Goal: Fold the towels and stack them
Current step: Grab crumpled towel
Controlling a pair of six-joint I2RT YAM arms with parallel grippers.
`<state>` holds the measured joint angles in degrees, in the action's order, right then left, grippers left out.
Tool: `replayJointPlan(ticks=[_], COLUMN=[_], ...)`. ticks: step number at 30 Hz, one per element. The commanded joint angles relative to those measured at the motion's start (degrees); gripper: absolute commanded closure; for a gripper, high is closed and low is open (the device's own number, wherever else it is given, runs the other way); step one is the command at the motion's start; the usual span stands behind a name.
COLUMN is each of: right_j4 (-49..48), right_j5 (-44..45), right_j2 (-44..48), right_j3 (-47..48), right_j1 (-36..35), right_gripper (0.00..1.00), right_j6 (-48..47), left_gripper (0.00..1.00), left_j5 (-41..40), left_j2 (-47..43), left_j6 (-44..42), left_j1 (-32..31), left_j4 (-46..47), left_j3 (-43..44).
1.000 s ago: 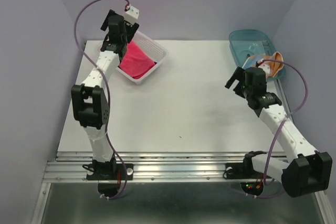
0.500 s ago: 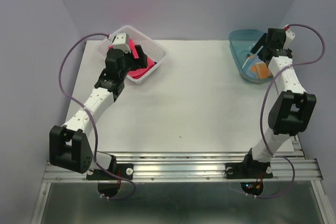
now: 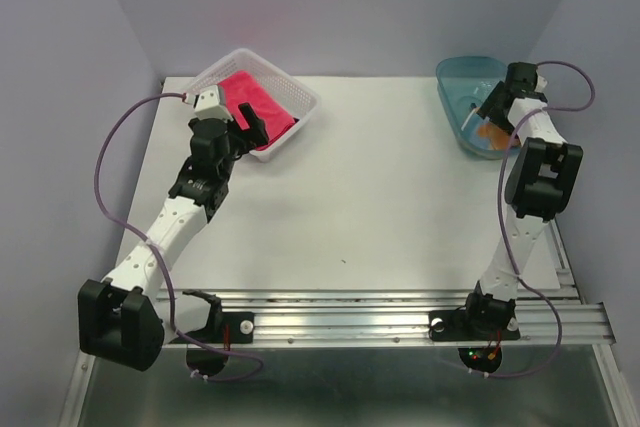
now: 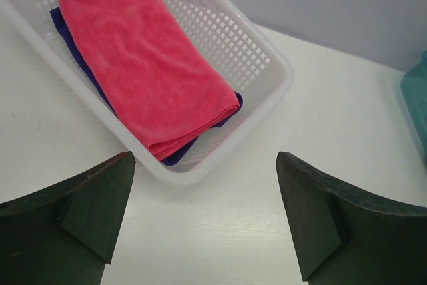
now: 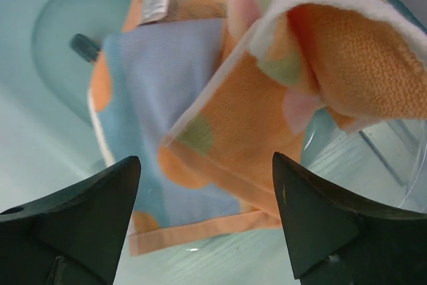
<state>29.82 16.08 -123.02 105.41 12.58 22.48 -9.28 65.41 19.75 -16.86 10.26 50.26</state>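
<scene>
Two stacked towels [image 4: 140, 65] in basket [image 4: 267, 65], orange towel [image 5: 233, 145] in tub [image 3: 455, 82]

A folded pink towel [image 4: 143, 65] lay on a purple towel [image 4: 185, 154] inside a white basket [image 4: 267, 65] on the desk [image 4: 320, 111]. The jaws stood wide apart at the bottom edge, holding nothing, the basket's near corner showing between them.

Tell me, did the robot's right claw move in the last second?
Yes. The right gripper went farther from the robot's base, from beside the blue tub to right above the orange towel lying in it.
</scene>
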Motion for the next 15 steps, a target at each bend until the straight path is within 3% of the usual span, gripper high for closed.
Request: replayJointPlan(ticks=[1, 2, 3, 11, 15], right_j4=[0.07, -0.46, -0.82, -1.43, -2.14], right_j5=[-1.05, -0.70, -0.78, -1.22, -3.50], right_j2=[-1.69, -1.96, -2.39, -2.23, 2.16], right_j3=[2.09, 0.69, 0.24, 1.64, 2.70], right_j1=[1.13, 1.22, 1.39, 1.75, 1.75], right_gripper=[0.16, 0.18, 0.30, 0.98, 0.99], right_j6=[-0.24, -0.24, -0.24, -2.43, -4.63], left_gripper=[0.01, 0.01, 0.01, 0.01, 0.01], left_j5=[-2.85, -3.02, -3.20, -5.40, -5.23], left_j2=[0.07, 0.25, 0.68, 2.01, 1.04], left_j6=[0.73, 0.82, 0.82, 0.82, 1.08], left_j1=[0.08, 0.08, 0.08, 0.08, 0.08], left_j4=[1.34, 1.34, 1.17, -0.33, -0.42], left_j3=[0.89, 0.89, 1.07, 2.56, 2.21])
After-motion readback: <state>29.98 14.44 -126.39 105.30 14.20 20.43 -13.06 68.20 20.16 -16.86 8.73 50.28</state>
